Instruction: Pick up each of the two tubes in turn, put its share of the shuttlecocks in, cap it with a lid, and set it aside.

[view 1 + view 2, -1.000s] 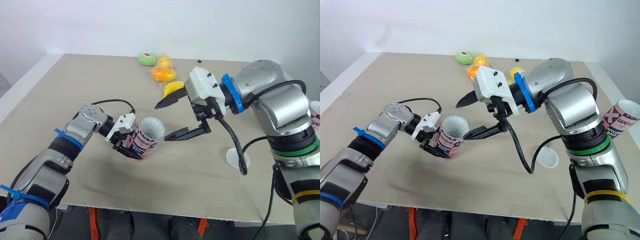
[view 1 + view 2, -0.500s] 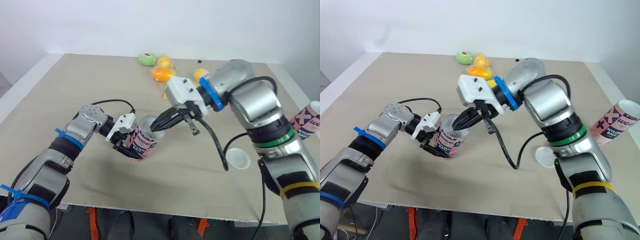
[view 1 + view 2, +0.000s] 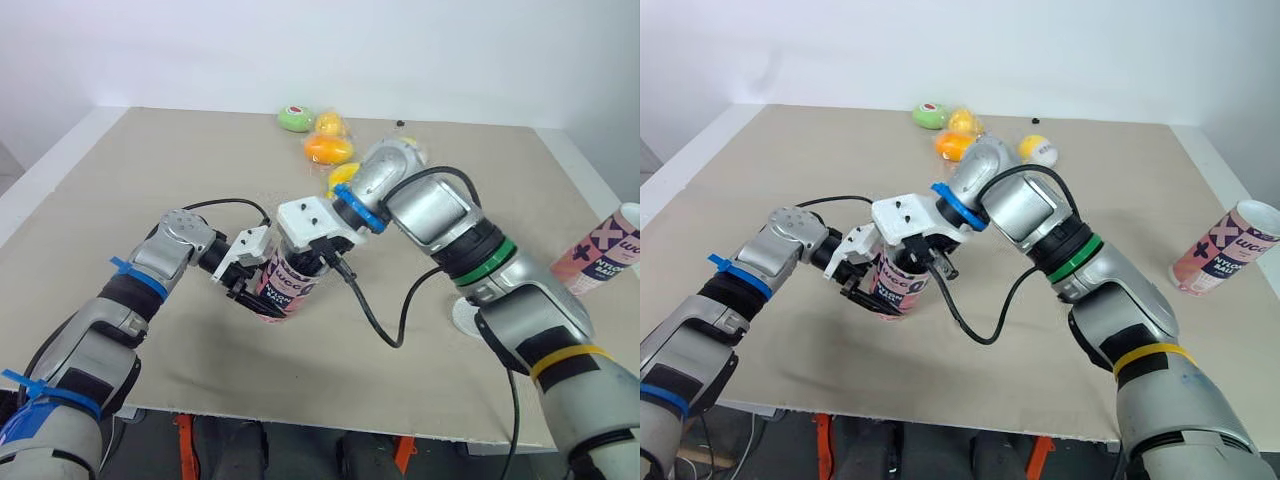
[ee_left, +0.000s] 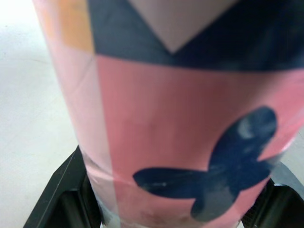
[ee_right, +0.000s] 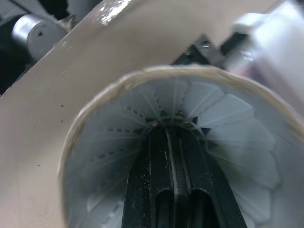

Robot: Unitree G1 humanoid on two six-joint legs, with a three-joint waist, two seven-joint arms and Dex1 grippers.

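My left gripper (image 3: 252,283) is closed around a pink and navy tube (image 3: 290,288), holding it tilted just above the table (image 3: 150,170); its black fingers (image 4: 61,190) flank the tube's lower end. My right gripper (image 5: 173,129) is shut, and its fingers (image 5: 159,159) reach down inside the tube's open mouth. Their tips rest in the middle of the white feathered shuttlecock (image 5: 228,118) seated in the tube. A second pink tube (image 3: 1217,258) stands upright at the far right edge. A white lid (image 3: 463,318) peeks out from behind my right forearm.
At the back of the table sit a green ball (image 3: 295,118), an orange one (image 3: 327,148), a yellow one (image 3: 344,176) and a yellow-white ball (image 3: 1037,150). My right arm's black cable (image 3: 385,320) loops over the table.
My right gripper has gone from open beside the tube to shut, and moved left and down into the tube's mouth. The left gripper and tube have stayed put.
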